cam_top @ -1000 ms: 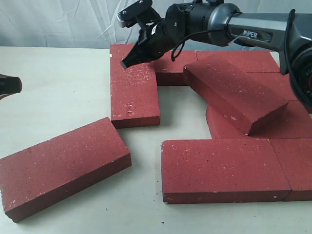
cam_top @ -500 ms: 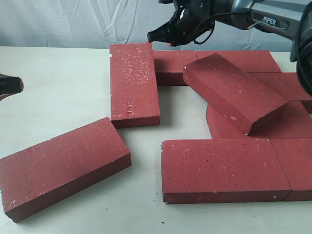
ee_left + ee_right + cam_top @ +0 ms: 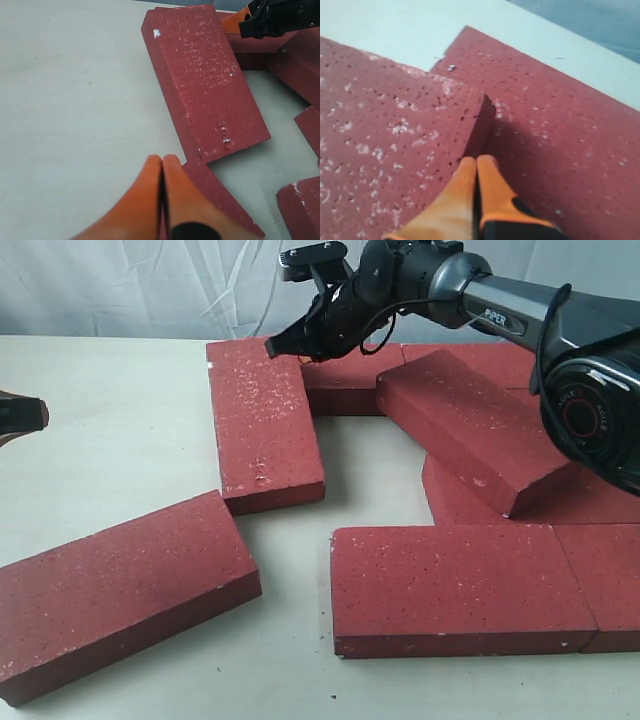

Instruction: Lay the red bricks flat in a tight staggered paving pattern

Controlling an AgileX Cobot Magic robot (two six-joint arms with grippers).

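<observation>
Pushing one corner of the speckled dark-red rectangular paver brick [image 3: 262, 420], right gripper [image 3: 272, 343], jaws pressed together, may pivot it askew

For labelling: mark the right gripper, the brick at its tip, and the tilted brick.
right gripper [image 3: 273, 343], exterior view, closed fingertips.
brick at its tip [image 3: 265, 420], exterior view, top face middle.
tilted brick [image 3: 480, 425], exterior view, top face middle.

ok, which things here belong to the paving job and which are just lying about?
Job: red bricks, including the tilted brick and loose brick; right claw, shut, at the long brick; left claw, shut.
Lying about: only the table and white backdrop.
</observation>
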